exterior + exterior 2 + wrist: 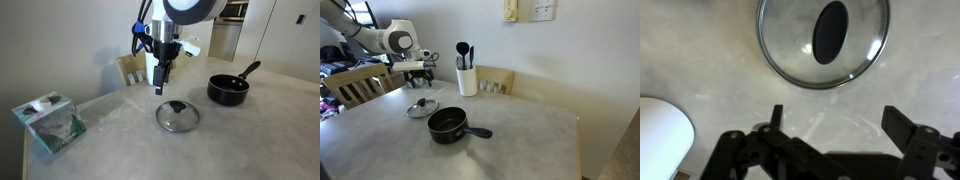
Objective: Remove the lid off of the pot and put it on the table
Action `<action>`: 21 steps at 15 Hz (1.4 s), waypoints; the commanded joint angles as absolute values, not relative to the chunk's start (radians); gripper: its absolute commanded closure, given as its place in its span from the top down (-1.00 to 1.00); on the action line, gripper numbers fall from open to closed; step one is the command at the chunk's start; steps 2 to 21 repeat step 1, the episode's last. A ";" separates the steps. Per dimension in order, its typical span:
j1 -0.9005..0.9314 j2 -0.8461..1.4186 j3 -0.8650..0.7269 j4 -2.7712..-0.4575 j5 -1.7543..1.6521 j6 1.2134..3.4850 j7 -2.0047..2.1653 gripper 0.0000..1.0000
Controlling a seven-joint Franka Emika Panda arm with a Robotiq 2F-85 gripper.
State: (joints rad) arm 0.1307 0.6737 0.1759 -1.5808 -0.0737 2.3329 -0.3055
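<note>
The glass lid (178, 115) with a metal rim and black knob lies flat on the grey table (250, 140), apart from the black pot (228, 91). The pot stands uncovered in both exterior views, its long handle angled up (448, 124). The lid also shows beside the pot (421, 107) and at the top of the wrist view (824, 42). My gripper (161, 88) hangs open and empty above the table, just behind the lid; in the wrist view (835, 125) its fingers are spread over bare tabletop.
A tissue box (50, 121) sits at one table corner. A white utensil holder (467, 78) with black utensils stands near the wall. Wooden chairs (358, 84) stand at the table's edges.
</note>
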 commanded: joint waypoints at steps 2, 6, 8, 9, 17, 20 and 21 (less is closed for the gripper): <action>0.131 0.675 0.175 -1.577 -0.073 2.329 -0.306 1.00; 0.131 0.675 0.175 -1.577 -0.073 2.329 -0.306 1.00; 0.131 0.675 0.175 -1.577 -0.073 2.329 -0.306 1.00; 0.131 0.675 0.175 -1.577 -0.073 2.329 -0.306 1.00; 0.131 0.675 0.175 -1.577 -0.073 2.329 -0.306 1.00; 0.131 0.675 0.175 -1.577 -0.073 2.329 -0.306 1.00; 0.131 0.675 0.175 -1.577 -0.073 2.329 -0.306 1.00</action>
